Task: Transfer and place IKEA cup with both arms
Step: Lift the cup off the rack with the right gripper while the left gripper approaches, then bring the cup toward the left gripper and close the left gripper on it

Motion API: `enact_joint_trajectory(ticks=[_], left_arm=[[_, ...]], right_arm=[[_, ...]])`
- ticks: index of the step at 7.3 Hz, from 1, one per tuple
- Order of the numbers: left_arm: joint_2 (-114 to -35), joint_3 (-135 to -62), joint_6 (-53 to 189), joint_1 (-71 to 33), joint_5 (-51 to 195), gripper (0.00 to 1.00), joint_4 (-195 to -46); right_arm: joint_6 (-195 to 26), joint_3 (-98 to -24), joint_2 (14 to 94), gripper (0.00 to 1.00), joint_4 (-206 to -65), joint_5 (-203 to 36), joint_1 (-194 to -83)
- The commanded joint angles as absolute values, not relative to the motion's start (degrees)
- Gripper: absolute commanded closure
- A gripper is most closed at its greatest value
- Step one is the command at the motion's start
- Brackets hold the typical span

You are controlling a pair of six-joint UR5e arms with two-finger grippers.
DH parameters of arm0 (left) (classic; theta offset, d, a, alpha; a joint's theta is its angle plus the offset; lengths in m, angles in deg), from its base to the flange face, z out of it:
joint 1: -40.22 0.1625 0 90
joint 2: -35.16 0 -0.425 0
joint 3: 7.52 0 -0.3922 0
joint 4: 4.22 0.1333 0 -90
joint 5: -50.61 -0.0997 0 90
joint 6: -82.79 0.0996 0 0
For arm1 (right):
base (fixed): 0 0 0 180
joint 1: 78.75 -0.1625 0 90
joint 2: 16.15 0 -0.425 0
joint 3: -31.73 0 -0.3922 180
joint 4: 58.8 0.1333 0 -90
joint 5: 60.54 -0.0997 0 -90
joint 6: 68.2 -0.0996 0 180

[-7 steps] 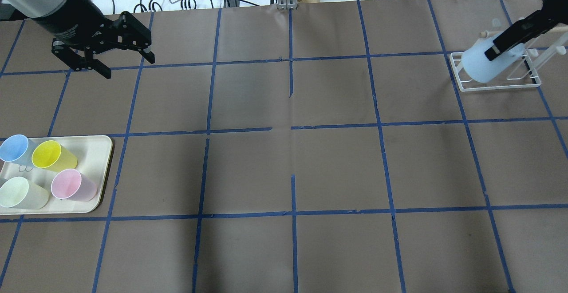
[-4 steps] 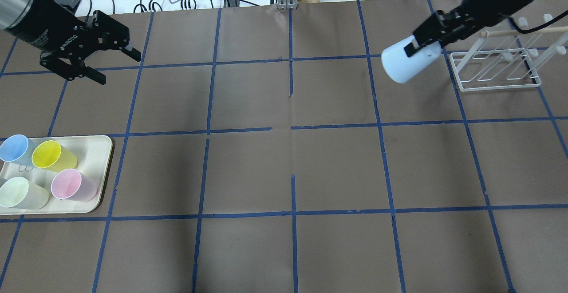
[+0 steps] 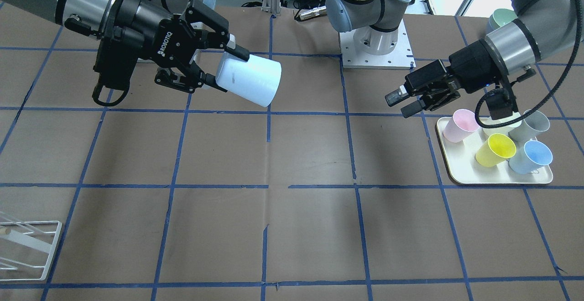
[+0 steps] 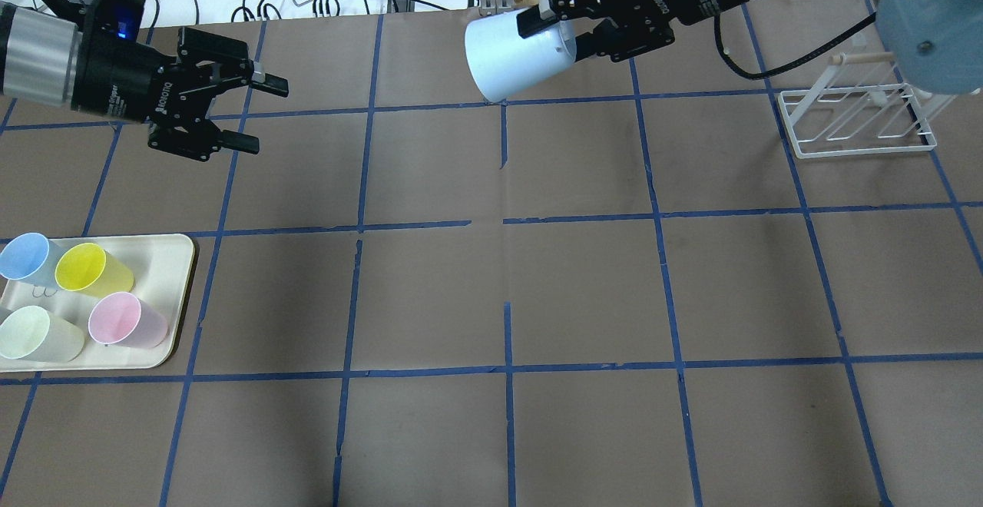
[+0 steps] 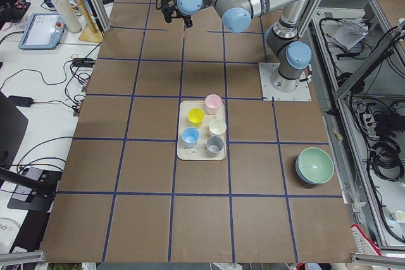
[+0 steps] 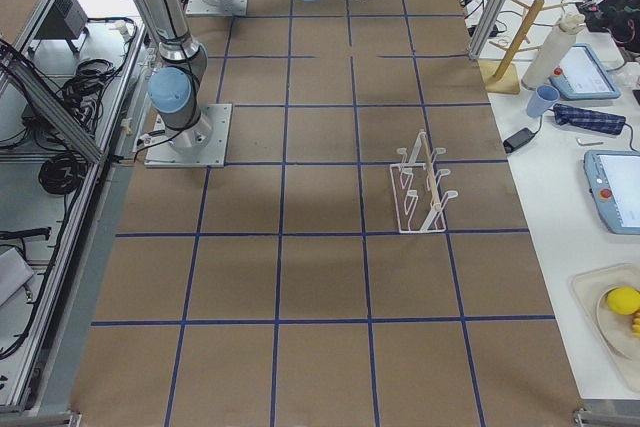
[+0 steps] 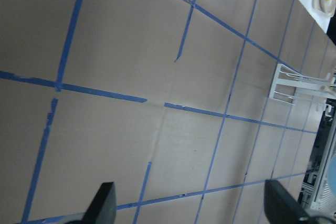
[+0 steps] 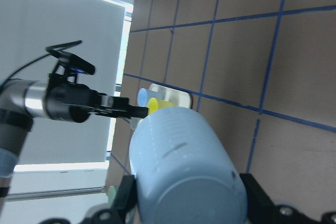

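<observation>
While the right gripper (image 4: 557, 31) has its jaws clamped on the narrow end of the sky-blue plastic cup with no handle (image 4: 513, 61), the cup hangs in the air over the brown tabletop (image 4: 584, 284), well apart from the cream flat tray (image 4: 165, 257). The left gripper (image 4: 263, 114) hangs near the tray, on the side toward the cup. Its jaws are wide apart with nothing in them.

The cup could fall. It is smooth and gets thinner at one end, so I think it might slide out of the jaws. It could also drop if the right jaws let go before the left jaws shut on it. Crooked left jaws might bump it too.

The cup lies on its side. Its long line slopes clearly down, toward the tray. The wide end, which I take to be the mouth, points that way.
</observation>
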State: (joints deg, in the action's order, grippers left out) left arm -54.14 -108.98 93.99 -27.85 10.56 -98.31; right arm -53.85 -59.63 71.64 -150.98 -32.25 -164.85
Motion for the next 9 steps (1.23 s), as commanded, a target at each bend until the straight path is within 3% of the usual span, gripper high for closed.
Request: enact_joint_trajectory(ticks=[1, 3, 9], left_arm=[[-53.87, -112.81, 94.48, -29.99, 20.87, 0.0, -97.74], [-54.57, -112.37, 91.5, -33.41, 26.94, 0.0, -97.65], [-53.43, -110.79, 89.57, -38.95, 37.52, 0.0, -87.38]], right_arm=[[-55.63, -62.28, 71.39, 0.98, -150.65, -46.58, -165.06], [-55.46, -69.23, 71.75, 0.98, -150.82, -56.28, -165.06], [-55.46, -69.96, 67.62, 0.96, -151.17, -56.67, -167.24]])
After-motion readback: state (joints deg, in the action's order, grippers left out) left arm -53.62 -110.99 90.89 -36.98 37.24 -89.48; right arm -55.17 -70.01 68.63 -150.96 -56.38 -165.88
